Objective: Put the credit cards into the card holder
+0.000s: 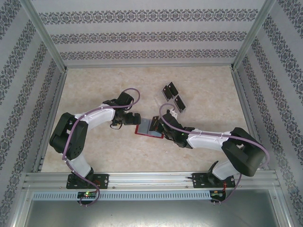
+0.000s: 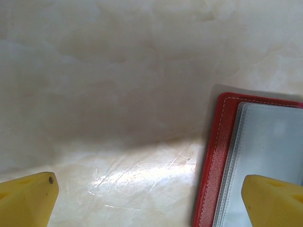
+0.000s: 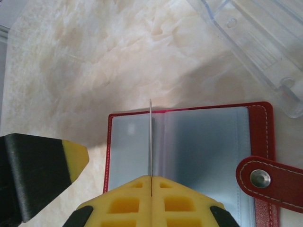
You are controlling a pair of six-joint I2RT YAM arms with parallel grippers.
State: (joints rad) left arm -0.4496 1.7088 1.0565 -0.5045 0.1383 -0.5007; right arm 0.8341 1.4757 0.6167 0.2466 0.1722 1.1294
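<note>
The pale marbled worktop (image 1: 94, 85) fills the middle of the enclosure, and both arms reach in towards its centre. A clear plastic rack (image 1: 163, 100) sits a little right of centre, on the far side of the arms' tips, with three black cards (image 1: 180, 103) lying at its far right end, two side by side and the third a little nearer and to the right.

Just near of the rack lies the red wallet (image 1: 147, 128), spread open flat with its grey pockets facing up. Its closing tab (image 3: 265, 179), with a metal snap, hangs over its right edge in the right wrist view.

The left pincer (image 1: 131, 119) hovers at the wallet's left edge, spread wide and grasping nothing. In its own wrist view, one yellow fingertip (image 2: 28, 198) is over bare worktop and the other over the wallet's pocket.

The right pincer (image 3: 150, 182) is over the wallet from the right side, clenched on a thin card (image 3: 150, 137). The card stands upright and is seen edge-on, above the wallet's right pocket beside the fold. Whether its lower edge touches the pocket, I cannot tell.
</note>
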